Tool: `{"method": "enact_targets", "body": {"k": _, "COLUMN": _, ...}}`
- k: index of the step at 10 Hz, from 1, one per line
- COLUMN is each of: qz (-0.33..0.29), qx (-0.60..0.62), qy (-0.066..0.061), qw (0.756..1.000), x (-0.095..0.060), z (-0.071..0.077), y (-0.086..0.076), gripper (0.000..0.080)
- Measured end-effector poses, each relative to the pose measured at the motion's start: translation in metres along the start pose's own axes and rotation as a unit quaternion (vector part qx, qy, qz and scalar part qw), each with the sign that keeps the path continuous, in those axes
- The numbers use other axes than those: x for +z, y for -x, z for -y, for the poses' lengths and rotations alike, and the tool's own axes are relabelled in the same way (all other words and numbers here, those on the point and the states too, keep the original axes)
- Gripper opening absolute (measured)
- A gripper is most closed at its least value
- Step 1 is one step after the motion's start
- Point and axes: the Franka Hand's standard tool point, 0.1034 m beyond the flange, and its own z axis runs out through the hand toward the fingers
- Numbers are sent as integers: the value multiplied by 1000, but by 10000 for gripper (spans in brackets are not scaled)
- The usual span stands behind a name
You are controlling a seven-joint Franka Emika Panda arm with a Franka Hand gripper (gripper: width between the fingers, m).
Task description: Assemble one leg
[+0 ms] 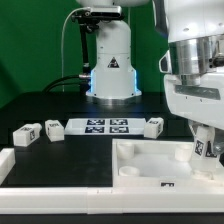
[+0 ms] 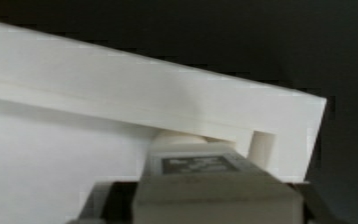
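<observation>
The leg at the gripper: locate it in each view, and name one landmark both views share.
Exterior view: the leg is at the exterior view's right, held in the gripper, just over the white tabletop.
Wrist view: the leg fills the close foreground, its tag facing the camera, against the tabletop's raised rim.
Shared landmark: the white tabletop, right by the leg in both views.

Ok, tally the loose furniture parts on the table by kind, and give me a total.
Small white stubby plastic legs with square tags: 4, three lying loose and one held in the pincer
Large white square tray-like tabletop: 1
Total: 5
</observation>
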Motion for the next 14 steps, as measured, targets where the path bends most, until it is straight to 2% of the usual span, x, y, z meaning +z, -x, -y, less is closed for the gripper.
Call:
{"method": "enact_targets", "body": {"k": 2, "qz": 3, "qx": 3, "qy": -1, "qw": 1000, "x": 0, "z": 0, "y": -1, "gripper": 290}}
{"method": "enact_targets", "body": {"k": 3, "qz": 3, "qx": -13, "qy": -1, "qw": 1000, "x": 0, "z": 0, "y": 0, "gripper": 357}}
{"method": "enact_targets", "body": {"k": 4, "qz": 3, "qx": -15, "qy": -1, "qw": 1000, "x": 0, "z": 0, "y": 0, "gripper": 546}}
{"method": "enact_targets", "body": {"k": 5, "qz": 2, "qx": -85, "qy": -1, "qw": 996, "x": 0, "z": 0, "y": -1, "gripper": 617}}
{"method": "enact_targets", "body": {"k": 6, "qz": 1, "qx": -155, "qy": -1, "qw": 988, "x": 0, "z": 0, "y": -3, "gripper": 617}}
{"method": "enact_targets", "body": {"k": 8, "qz": -4, "qx": -315, "qy": 3, "qw": 949, "x": 1, "z": -1, "y": -3, "gripper": 648}}
{"method": "enact_targets", "body": {"k": 11, "qz": -32, "qx": -523, "qy": 15, "qw": 851, "x": 1, "z": 2, "y": 5, "gripper": 649}}
{"method": "enact_targets", "body": {"k": 13, "qz": -37, "qx": -612, "qy": 22, "qw": 790, "x": 0, "z": 3, "y": 6, "gripper": 649}}
{"method": "enact_targets", "body": {"k": 14, "qz": -37, "qx": -627, "qy": 24, "qw": 778, "x": -1, "z": 4, "y": 0, "gripper": 649}}
